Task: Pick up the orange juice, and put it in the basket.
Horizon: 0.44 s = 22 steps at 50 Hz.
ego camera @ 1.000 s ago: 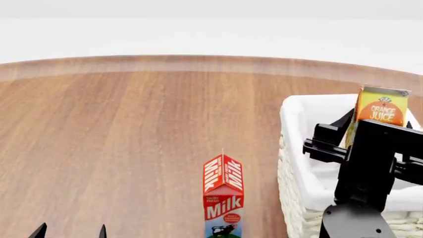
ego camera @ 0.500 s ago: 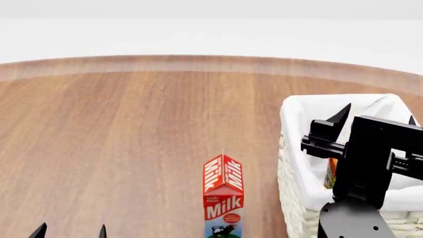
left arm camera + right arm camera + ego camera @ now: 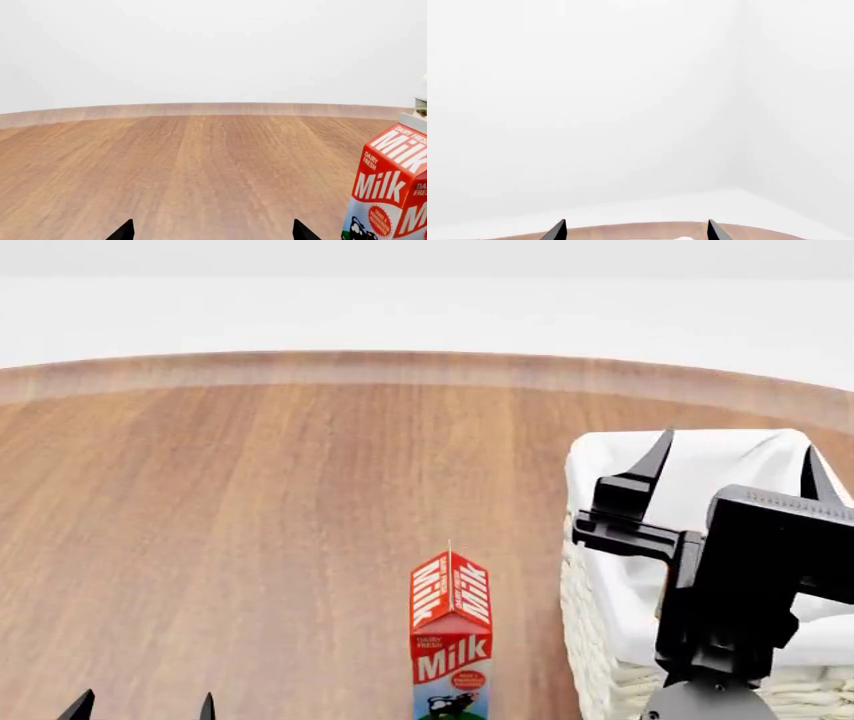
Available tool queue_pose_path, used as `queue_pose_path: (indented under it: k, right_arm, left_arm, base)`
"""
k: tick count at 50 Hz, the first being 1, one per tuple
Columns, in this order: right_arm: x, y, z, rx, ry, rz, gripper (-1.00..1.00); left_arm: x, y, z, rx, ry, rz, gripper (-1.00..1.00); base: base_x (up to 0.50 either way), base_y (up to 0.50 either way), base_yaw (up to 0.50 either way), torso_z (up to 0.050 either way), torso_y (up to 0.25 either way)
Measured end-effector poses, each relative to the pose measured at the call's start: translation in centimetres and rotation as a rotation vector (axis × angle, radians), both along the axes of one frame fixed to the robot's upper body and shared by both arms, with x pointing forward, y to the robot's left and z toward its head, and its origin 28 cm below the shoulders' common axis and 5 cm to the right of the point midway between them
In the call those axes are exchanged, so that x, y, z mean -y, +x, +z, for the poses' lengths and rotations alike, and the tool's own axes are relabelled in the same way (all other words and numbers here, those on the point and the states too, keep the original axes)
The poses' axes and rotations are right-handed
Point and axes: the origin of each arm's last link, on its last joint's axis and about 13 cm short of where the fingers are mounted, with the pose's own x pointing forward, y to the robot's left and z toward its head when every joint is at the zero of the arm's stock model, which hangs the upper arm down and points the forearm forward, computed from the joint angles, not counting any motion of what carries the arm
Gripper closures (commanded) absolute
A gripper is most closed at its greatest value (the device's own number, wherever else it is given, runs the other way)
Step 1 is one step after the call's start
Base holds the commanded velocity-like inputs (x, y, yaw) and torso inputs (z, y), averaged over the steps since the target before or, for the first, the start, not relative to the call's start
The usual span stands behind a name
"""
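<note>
Right gripper [image 3: 734, 460]: over the basket [image 3: 594, 570], fingers spread wide, tips pointing away from the robot, nothing between them. In the right wrist view the two fingertips [image 3: 558, 231] stand well apart against white wall, with only a strip of table edge [image 3: 640, 231] below them.

Right arm [image 3: 747, 580]: black, rising from the near right edge of the head view and covering much of the basket's inside.

Basket: cream wicker with white cloth lining [image 3: 721, 455], on the right side of the table, near the right edge of view.

Orange juice: not visible in any view. The part of the basket's inside that shows holds only white cloth; the rest is hidden behind the arm, so its place cannot be told.

Left gripper [image 3: 143, 707]: low at the near left, fingers apart, holding nothing, tips just above the wooden table [image 3: 267, 520].

Milk carton [image 3: 451, 635]: red and white, upright, near centre, left of the basket and apart from it; in the left wrist view it stands beside the left gripper, not touching.
</note>
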Motion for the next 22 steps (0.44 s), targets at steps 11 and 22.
queue_pose_path:
  k: [11,22]
  right_arm:
    - [-0.7,-2.1,1.1,0.063,-0.002,0.062,-1.00]
    - [-1.6,-4.2,2.3,0.120,-0.006,0.126,-1.00]
  left_arm:
    - [0.0,0.0,0.0,0.000,0.000,0.000,-1.00]
    - [0.0,0.0,0.0,0.000,0.000,0.000,-1.00]
  base:
    - [0.00,0.00,0.00,0.000,0.000]
    - [0.00,0.00,0.00,0.000,0.000]
